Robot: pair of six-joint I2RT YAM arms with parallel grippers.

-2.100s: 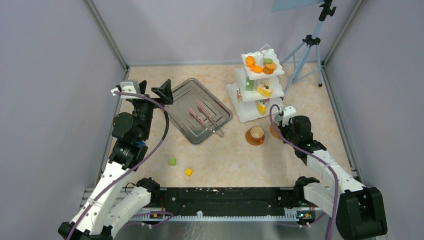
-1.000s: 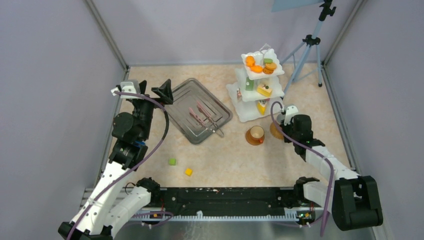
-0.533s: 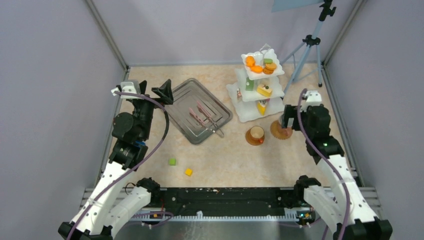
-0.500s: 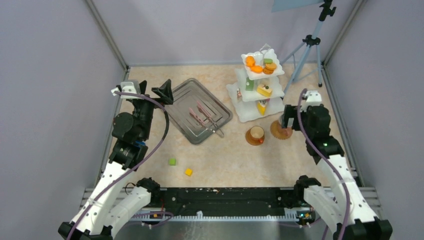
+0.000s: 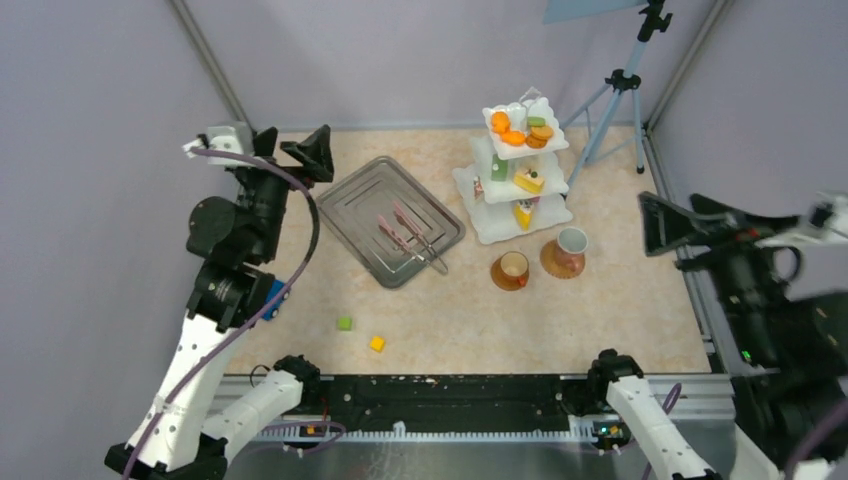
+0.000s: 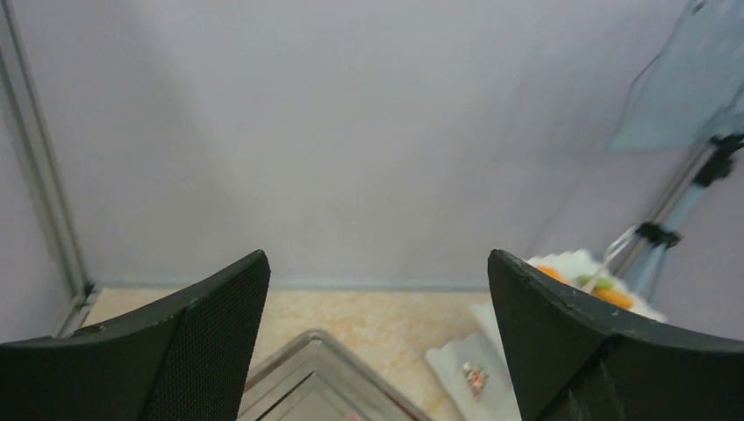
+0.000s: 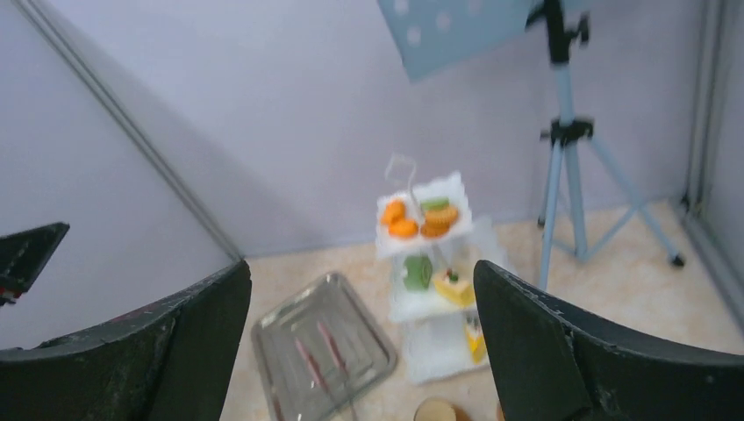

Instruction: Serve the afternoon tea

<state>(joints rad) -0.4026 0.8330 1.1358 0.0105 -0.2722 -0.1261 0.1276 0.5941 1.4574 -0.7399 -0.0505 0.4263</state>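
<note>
1. While my left gripper (image 6: 377, 256) and right gripper (image 7: 361, 267) hung wide and empty, nothing was in hand.
2. Nearest: green cube (image 5: 344, 323), yellow cube (image 5: 377, 344), loose.
3. Next: nearer cup (image 5: 513, 266) and farther cup (image 5: 572, 241), each on one of the woven mats (image 5: 550, 264), beside the stand (image 5: 490, 232). Done, I judged.
4. Farther: tongs (image 5: 410, 235) on the tray (image 5: 365, 195), idle.
5. Farthest: pastries (image 5: 515, 138) on the stand's tiers. Whether any remained to serve, I couldn't tell.

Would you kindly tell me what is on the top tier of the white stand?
On the top tier sit orange rounds and a green bit; it hides part of the middle tier beneath.
</note>
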